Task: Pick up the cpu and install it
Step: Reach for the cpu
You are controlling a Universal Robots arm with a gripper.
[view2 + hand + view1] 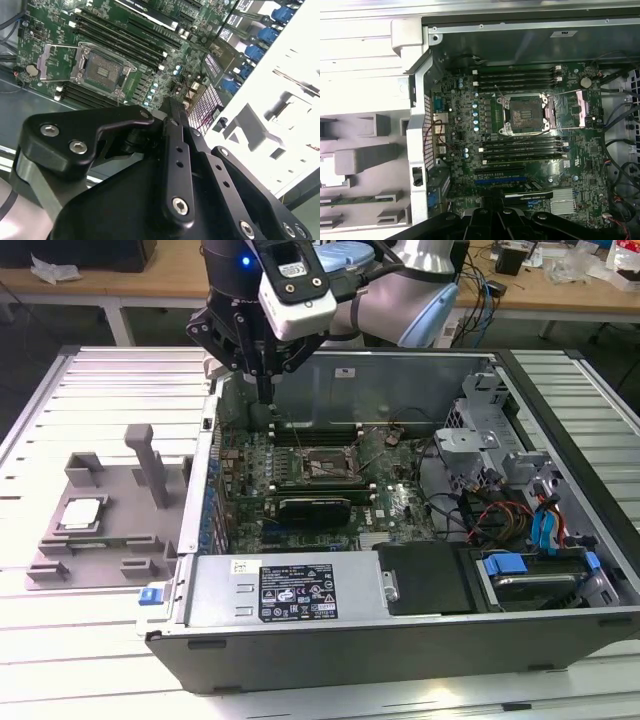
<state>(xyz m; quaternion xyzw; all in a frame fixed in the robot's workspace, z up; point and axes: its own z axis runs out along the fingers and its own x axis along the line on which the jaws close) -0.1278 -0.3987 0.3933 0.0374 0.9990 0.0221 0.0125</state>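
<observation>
Clear air between gripper (266,392) and socket (526,114) (bracket (580,107) swung aside); memory slots (520,77) alongside.

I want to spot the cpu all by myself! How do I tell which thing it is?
Find the big open case, then the grey tray beside it on the exterior view's left. The cpu lies flat on that tray: a shiny silver square, while the blocks around it are dull grey and stick up.
</observation>
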